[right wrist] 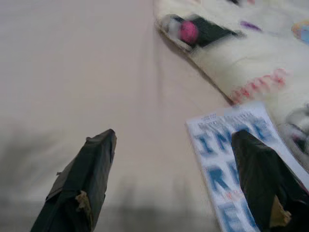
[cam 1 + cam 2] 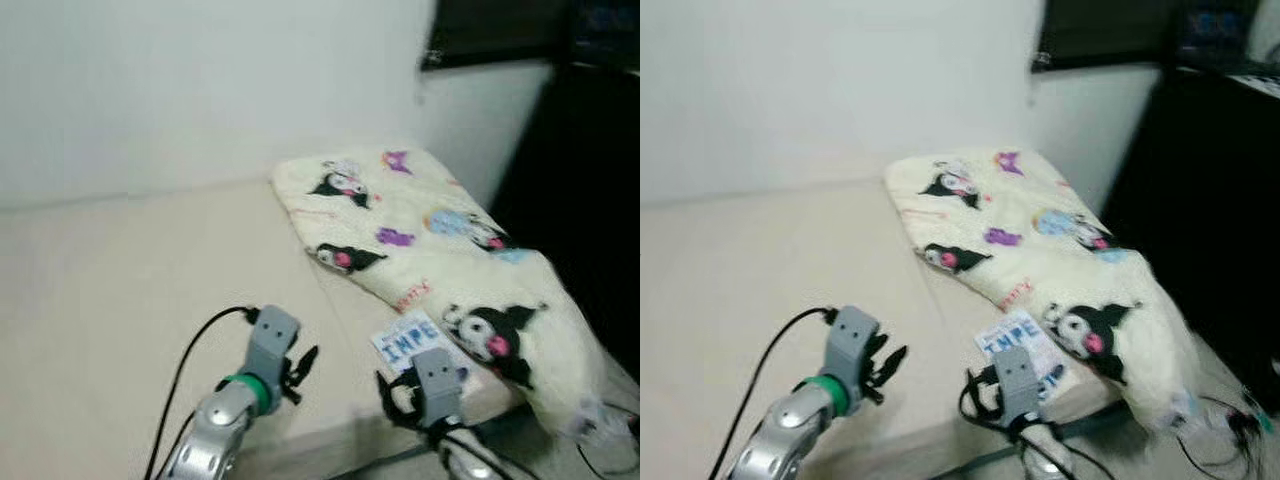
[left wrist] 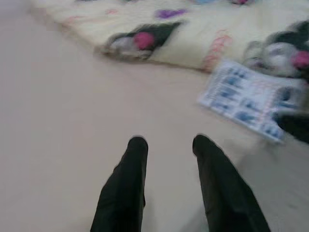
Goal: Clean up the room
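We see one cartoon-print blanket (image 2: 440, 250) and one blue-lettered leaflet (image 2: 408, 340) on the bed (image 2: 110, 290). Left gripper (image 3: 166, 145) fingers spread. Right gripper (image 1: 176, 140) fingers spread wide above the leaflet.

Both silver arms are held forward and low, with the left gripper (image 2: 300, 368) raised on a green-ringed wrist and its two black fingers (image 3: 126, 188) set slightly apart, and the right gripper (image 1: 178, 179) presented with its fingers (image 1: 89, 181) spread wide apart.

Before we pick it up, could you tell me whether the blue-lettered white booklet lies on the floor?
No, the blue-lettered white booklet lies on the beige mattress.
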Tool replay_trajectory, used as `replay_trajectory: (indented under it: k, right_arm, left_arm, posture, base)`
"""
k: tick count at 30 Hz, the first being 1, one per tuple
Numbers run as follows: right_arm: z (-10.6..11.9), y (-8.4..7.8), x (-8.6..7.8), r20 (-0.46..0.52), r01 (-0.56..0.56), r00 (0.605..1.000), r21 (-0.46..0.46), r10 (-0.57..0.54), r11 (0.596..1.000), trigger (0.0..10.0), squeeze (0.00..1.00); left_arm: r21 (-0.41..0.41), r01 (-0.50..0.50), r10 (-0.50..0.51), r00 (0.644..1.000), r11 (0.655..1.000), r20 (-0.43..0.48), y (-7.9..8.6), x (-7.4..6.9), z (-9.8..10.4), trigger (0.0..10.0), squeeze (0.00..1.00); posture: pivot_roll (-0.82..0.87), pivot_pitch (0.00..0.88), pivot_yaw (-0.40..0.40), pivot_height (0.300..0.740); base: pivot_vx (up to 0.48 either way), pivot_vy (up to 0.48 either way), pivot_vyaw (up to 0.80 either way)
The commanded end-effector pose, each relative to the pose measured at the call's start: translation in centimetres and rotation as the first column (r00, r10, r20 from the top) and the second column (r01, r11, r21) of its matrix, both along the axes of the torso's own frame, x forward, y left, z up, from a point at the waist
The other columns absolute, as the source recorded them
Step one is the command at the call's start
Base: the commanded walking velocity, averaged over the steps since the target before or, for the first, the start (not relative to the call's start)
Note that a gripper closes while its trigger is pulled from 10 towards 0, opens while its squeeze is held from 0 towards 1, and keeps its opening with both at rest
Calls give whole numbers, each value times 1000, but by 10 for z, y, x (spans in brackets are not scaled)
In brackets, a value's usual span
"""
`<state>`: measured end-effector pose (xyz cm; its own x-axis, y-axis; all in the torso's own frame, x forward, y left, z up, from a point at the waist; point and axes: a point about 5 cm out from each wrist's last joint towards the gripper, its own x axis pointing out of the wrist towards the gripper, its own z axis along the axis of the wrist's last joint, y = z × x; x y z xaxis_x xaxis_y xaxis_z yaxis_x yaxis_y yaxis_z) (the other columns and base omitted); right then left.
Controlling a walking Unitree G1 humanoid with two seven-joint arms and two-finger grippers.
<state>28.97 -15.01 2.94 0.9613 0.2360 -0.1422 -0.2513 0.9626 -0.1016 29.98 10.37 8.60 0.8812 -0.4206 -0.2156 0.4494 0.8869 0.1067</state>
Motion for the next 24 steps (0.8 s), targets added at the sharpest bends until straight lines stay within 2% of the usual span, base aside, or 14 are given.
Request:
replay_trajectory:
  k: [1, 11, 13, 15, 24]
  right_arm:
    - [-9, -1, -7, -43, 1, 999, -4, -1, 1000, 10000, 0]
    - [-8, -1, -7, -31, 27, 999, 28, -26, 999, 10000, 0]
    - [-7, -3, -5, -44, 66, 997, 71, -63, 995, 10000, 0]
    - [-6, -5, -4, -42, 77, 996, 71, -74, 995, 10000, 0]
    - [-6, -6, -6, -35, 70, 997, 76, -68, 995, 10000, 0]
  left_arm:
    - [8, -2, 2, 1000, 1000, -24, -1, -4, -6, 10000, 0]
    - [53, 7, -9, 999, 999, 41, 0, -2, -2, 10000, 0]
    - [63, 18, -21, 998, 998, 51, -2, 0, -2, 10000, 0]
    - [57, 30, -34, 998, 998, 58, -4, 0, -2, 10000, 0]
    - [63, 72, -77, 994, 995, 72, -11, -2, -1, 10000, 0]
  posture:
    - [-115, 61, 53, 740]
    - [-119, 63, 56, 740]
    - [-120, 63, 55, 740]
    - [-124, 63, 56, 740]
    - [-127, 67, 55, 740]
  base:
    - [0, 0, 744]
    - [0, 0, 744]
    - [0, 0, 0]
    - [0, -247, 0]
    - [287, -380, 0]
